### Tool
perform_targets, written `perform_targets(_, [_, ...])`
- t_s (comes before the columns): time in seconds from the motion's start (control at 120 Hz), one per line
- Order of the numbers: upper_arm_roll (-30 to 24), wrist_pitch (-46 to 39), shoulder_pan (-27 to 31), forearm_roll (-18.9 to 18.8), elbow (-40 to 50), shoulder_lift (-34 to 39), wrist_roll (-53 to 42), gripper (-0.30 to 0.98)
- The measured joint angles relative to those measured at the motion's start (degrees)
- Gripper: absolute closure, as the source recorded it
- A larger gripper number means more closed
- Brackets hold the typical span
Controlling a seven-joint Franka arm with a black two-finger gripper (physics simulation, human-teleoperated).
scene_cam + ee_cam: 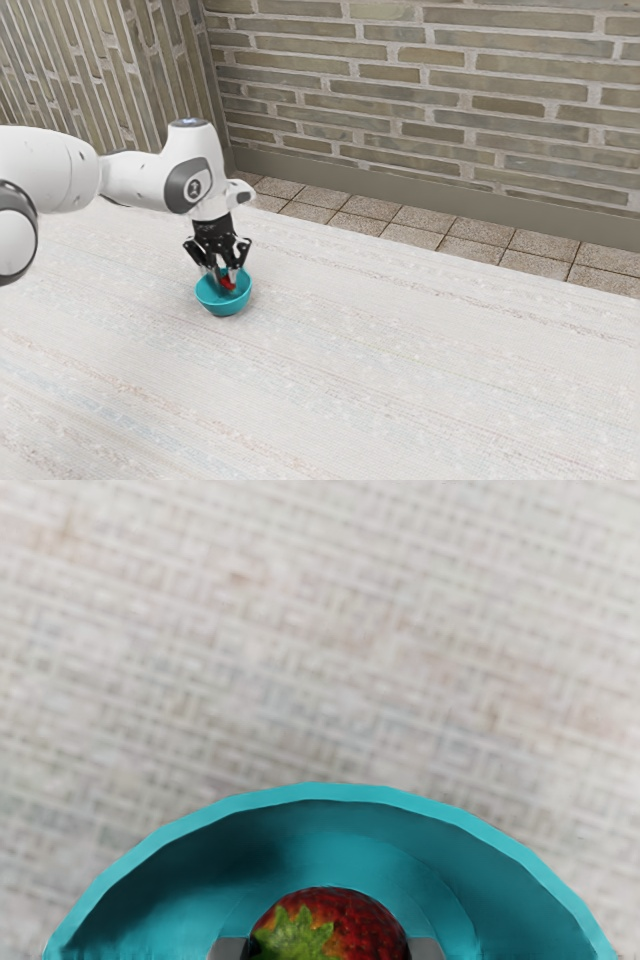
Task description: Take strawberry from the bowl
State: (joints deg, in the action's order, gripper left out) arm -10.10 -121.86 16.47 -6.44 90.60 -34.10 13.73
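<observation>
Bench (400,390), pale-topped. Bowl (224,307), teal, toward the bench edge facing the brick wall (430,100). Strawberry (345,920), red, inside the bowl, directly between the fingertips. End effector (227,281), parted to fruit width, gripping the strawberry from two sides.

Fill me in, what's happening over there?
My gripper has its two fingers on either side of the strawberry, closed on it, inside the teal bowl. The bowl stands on the table. The strawberry isn't out yet; I can't tell whether it is off the bottom.
</observation>
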Motion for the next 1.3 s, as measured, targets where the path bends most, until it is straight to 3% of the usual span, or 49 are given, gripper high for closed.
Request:
perform_targets(0.367, [-2.69,0.08,-0.62,-0.33,3.47,7.71,0.72,0.63])
perform_targets(0.625, [-7.77,0.07,-0.94,-0.59,2.8,6.59,1.3,0.64])
perform_targets(0.9, [-8.69,-0.07,-5.33,-0.88,0.48,3.66,2.16,0.66])
perform_targets(1.1, [-8.7,-0.1,-6.03,-0.47,-0.09,3.52,1.96,0.29])
perform_targets(1.3, [-8.51,2.23,-6.45,-1.51,0.42,11.13,1.69,0.11])
